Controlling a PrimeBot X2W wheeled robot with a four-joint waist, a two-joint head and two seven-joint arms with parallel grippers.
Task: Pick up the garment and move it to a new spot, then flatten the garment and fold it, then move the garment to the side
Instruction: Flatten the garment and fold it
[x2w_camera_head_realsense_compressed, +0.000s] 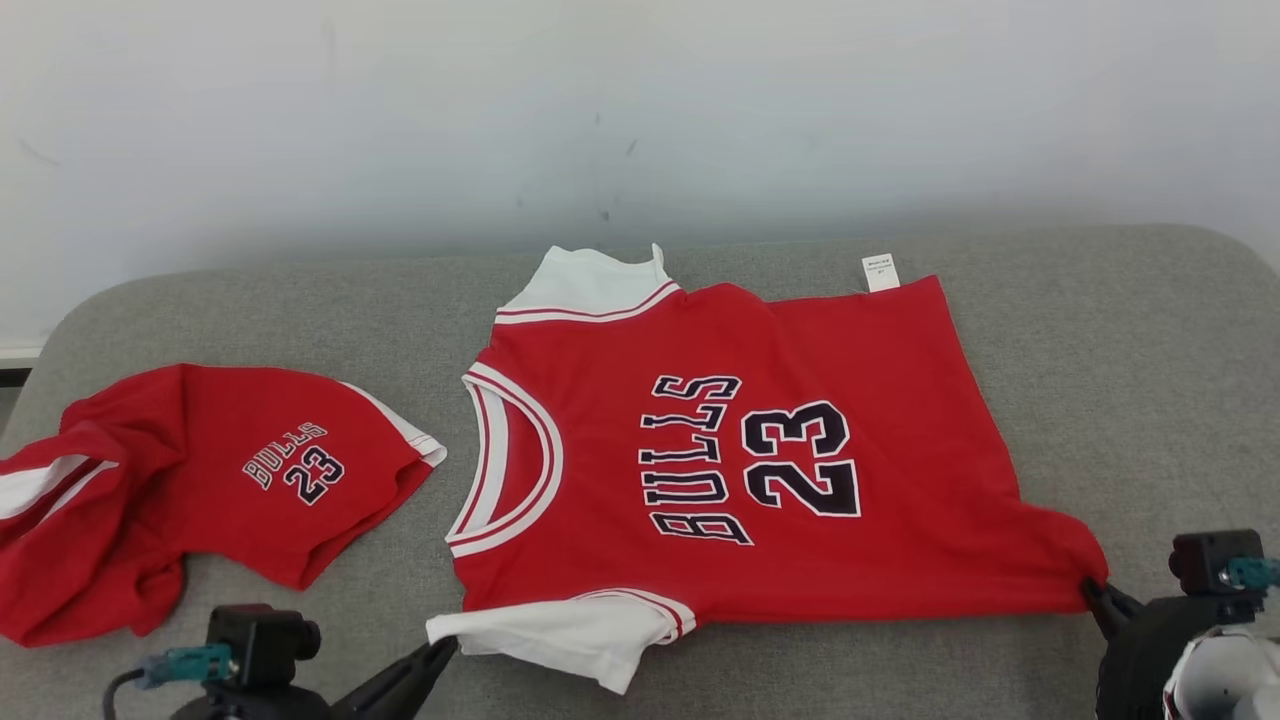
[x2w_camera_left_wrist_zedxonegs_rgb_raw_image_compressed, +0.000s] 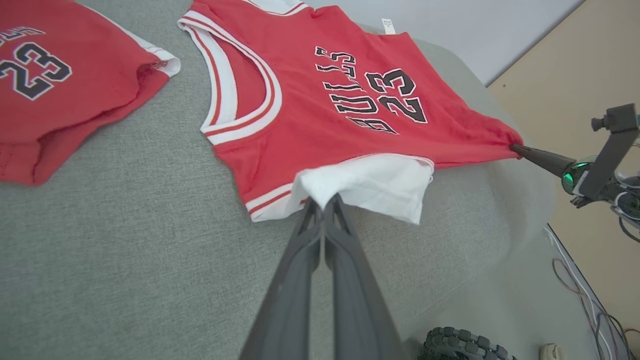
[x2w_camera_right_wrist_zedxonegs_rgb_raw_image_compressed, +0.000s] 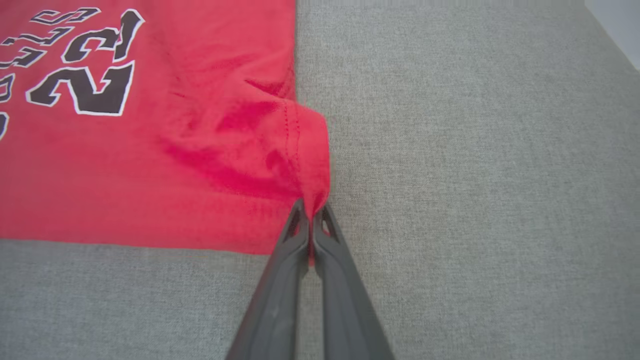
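Head view is showing a red jersey (x2w_camera_head_realsense_compressed: 760, 450) lying spread out, front up, in the middle of a grey cushion (x2w_camera_head_realsense_compressed: 1100, 350), with its neck opening facing the robot's left and its hem facing the right. Black BULLS 23 lettering is running sideways across the chest. A small white tag (x2w_camera_head_realsense_compressed: 880, 272) is sticking out at the far edge, near the hem. A pale wall (x2w_camera_head_realsense_compressed: 640, 100) is standing behind the cushion. The left hand (x2w_camera_head_realsense_compressed: 440, 650) is reaching in from the lower left and is clenched on the edge of the near white sleeve (x2w_camera_head_realsense_compressed: 560, 630). In the left wrist view, its two dark fingers (x2w_camera_left_wrist_zedxonegs_rgb_raw_image_compressed: 305, 250) are pressing together with the white cloth pinched at their tips. The right hand (x2w_camera_head_realsense_compressed: 1095, 592) is sitting at the lower right, gripping the near hem corner (x2w_camera_right_wrist_zedxonegs_rgb_raw_image_compressed: 312, 165). In the right wrist view, the red cloth is bunching into a wrinkled point between the closed fingertips. Matching red shorts (x2w_camera_head_realsense_compressed: 200, 480) are lying crumpled on the left side of the cushion, near the jersey but not touching it.
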